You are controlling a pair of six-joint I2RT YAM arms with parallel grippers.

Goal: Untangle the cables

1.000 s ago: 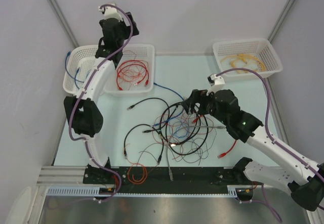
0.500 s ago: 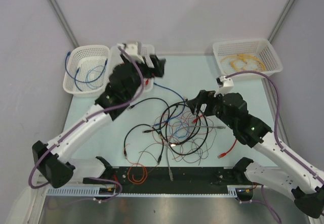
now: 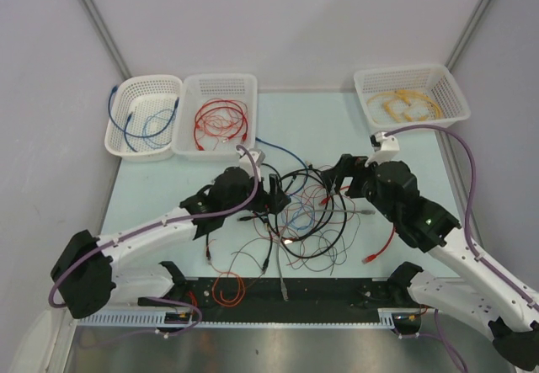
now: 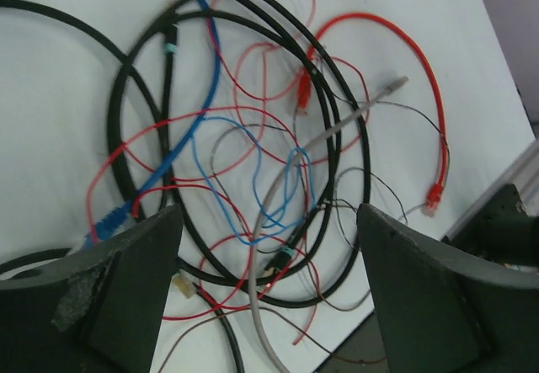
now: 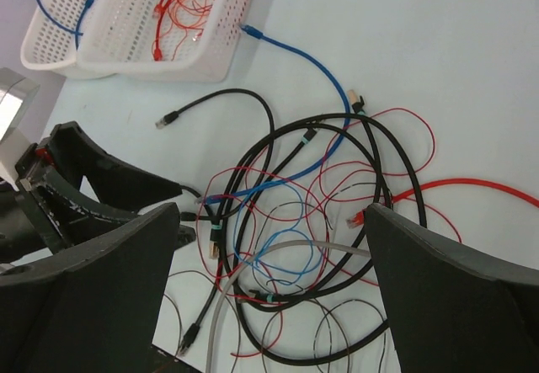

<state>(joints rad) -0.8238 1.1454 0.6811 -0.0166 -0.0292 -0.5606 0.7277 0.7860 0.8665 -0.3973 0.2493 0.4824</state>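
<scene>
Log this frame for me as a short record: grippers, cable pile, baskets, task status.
left gripper: open, over the tangle, holding nothing
right gripper: open, over the tangle, holding nothing
tangle: black, blue, red and grey strands looped together mid-table
left basket: holds a blue cable
middle basket: holds a thin red cable
right basket: holds a yellow cable
task status: pile not yet separated

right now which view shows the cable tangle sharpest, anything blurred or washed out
Top external: even light, cables crisp. Left wrist: softer, table washed white, left end effector fingers dark. Right wrist: sharper, right end effector fingers dark too.
</scene>
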